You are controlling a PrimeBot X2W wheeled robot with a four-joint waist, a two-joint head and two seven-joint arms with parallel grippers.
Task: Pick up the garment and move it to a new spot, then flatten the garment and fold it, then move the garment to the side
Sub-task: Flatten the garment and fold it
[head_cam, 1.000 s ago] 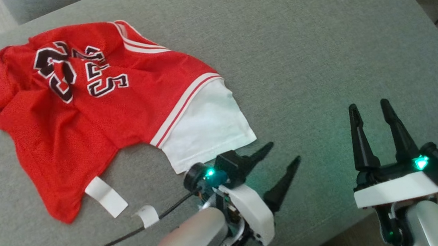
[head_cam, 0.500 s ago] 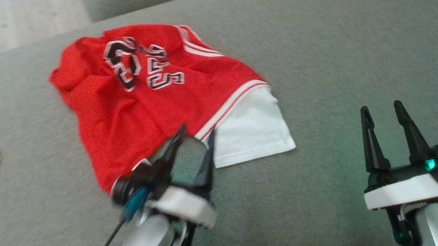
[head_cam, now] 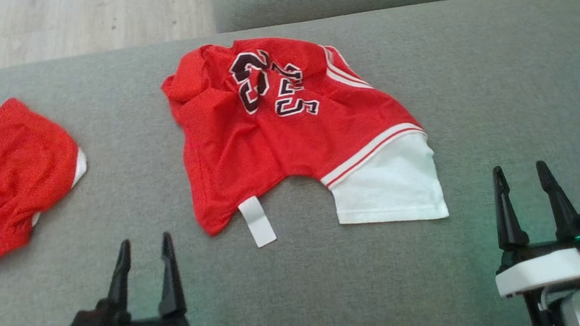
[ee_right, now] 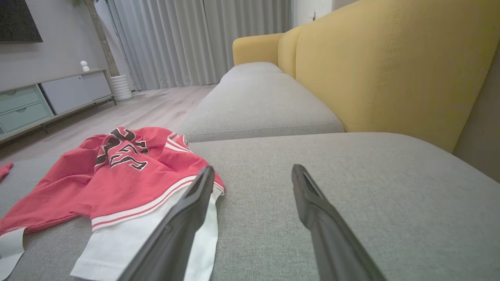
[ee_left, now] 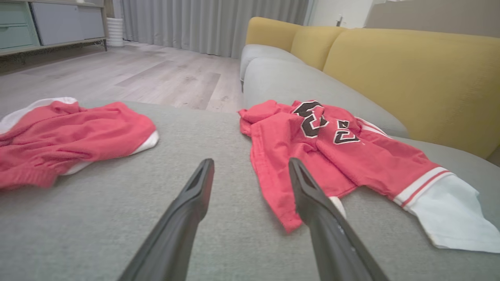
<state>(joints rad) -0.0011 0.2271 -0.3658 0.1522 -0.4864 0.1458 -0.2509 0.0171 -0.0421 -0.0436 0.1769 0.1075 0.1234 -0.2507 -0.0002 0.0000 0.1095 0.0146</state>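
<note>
The jersey (head_cam: 247,156) lies rumpled on the sofa (head_cam: 474,86). The left gripper (head_cam: 145,240) and right gripper (head_cam: 518,166) hover short of the jersey, jaws open, empty. A good pickup likely pinches two well-separated jersey edges, lifting evenly.

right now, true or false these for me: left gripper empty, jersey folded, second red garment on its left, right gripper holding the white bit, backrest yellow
The left gripper is open and empty: true.
The numbered jersey is neatly folded: false, it lies rumpled and unfolded on the grey cushion.
A second red garment lies to the jersey's left: true.
The right gripper is clamped on the white section: false, it is open and apart from it.
The sofa backrest is yellow: true.
</note>
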